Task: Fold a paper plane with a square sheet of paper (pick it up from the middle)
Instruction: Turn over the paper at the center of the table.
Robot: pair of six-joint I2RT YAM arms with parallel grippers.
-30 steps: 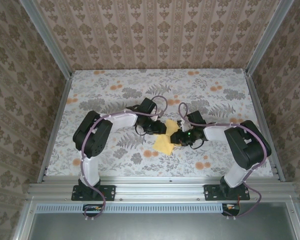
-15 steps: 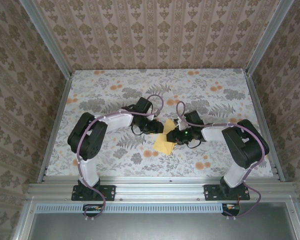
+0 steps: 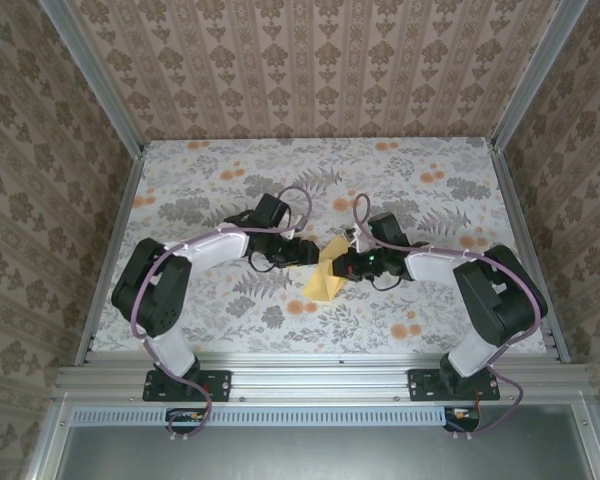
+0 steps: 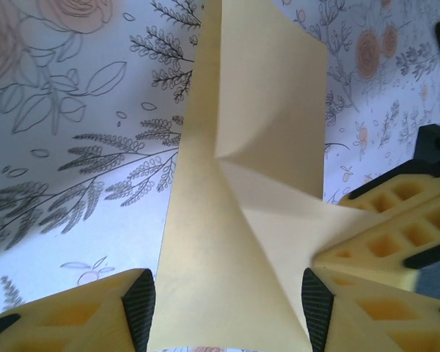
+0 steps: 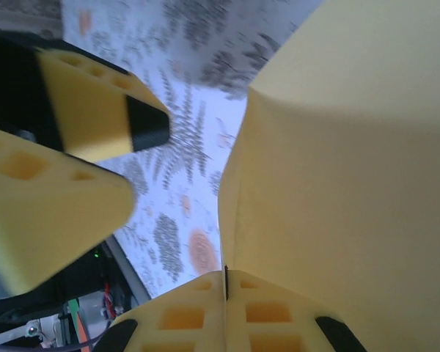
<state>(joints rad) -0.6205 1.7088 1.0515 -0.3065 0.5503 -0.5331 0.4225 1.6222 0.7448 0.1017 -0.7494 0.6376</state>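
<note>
The yellow-orange sheet of paper (image 3: 325, 276) is folded with a raised crease and hangs off the cloth at the table's middle, between both grippers. My right gripper (image 3: 344, 267) is shut on its right edge; in the right wrist view the paper (image 5: 352, 183) runs up from the closed right gripper (image 5: 226, 284). My left gripper (image 3: 307, 253) is open. In the left wrist view the creased paper (image 4: 257, 110) passes between the spread jaws of the left gripper (image 4: 227, 312), and the right gripper's fingers (image 4: 396, 235) pinch its corner. No paper plane is in view.
A floral cloth (image 3: 230, 180) covers the table. Aluminium rails (image 3: 320, 380) border the front and sides, and patterned walls (image 3: 310, 60) close in the back and both sides. The left gripper's fingers (image 5: 95, 110) hang close beside the paper.
The left gripper's jaws have widened and its arm has drawn back to the left. The right gripper has closed on the paper, which now stands narrower and more on edge.
</note>
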